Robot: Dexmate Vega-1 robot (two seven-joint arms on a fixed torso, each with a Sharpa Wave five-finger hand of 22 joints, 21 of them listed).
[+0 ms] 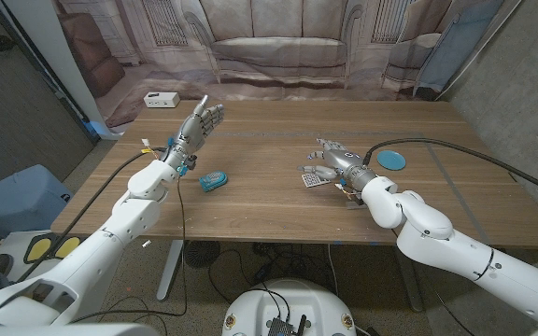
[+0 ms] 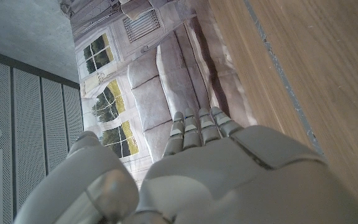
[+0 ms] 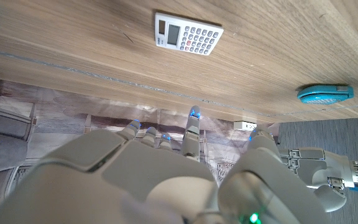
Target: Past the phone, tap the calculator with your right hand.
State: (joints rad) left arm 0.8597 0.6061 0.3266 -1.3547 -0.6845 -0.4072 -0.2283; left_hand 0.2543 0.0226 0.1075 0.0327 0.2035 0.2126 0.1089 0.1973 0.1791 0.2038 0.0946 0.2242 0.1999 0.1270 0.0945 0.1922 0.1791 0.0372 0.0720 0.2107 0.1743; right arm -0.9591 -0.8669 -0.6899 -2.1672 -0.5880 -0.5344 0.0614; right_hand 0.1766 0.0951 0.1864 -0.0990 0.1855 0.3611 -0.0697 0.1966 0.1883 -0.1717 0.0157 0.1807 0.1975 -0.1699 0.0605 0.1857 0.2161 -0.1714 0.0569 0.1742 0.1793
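The wooden table (image 1: 278,201) carries the work, and the right hand (image 1: 332,161) hovers just over the calculator (image 1: 312,176) near the table's middle, fingers spread and holding nothing, apparently poised for the tap. The left hand (image 1: 197,126) is raised over the table's left side, fingers loosely extended and empty, probably kept out of the way. In the right wrist view, the calculator (image 3: 188,37) lies flat, face up, its long axis roughly parallel to the table's far edge, while the teal phone (image 1: 214,180) lies well apart to its right.

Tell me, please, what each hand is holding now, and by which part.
Nothing is held. The left hand is raised with fingers apart; the right hand hovers open over the calculator.
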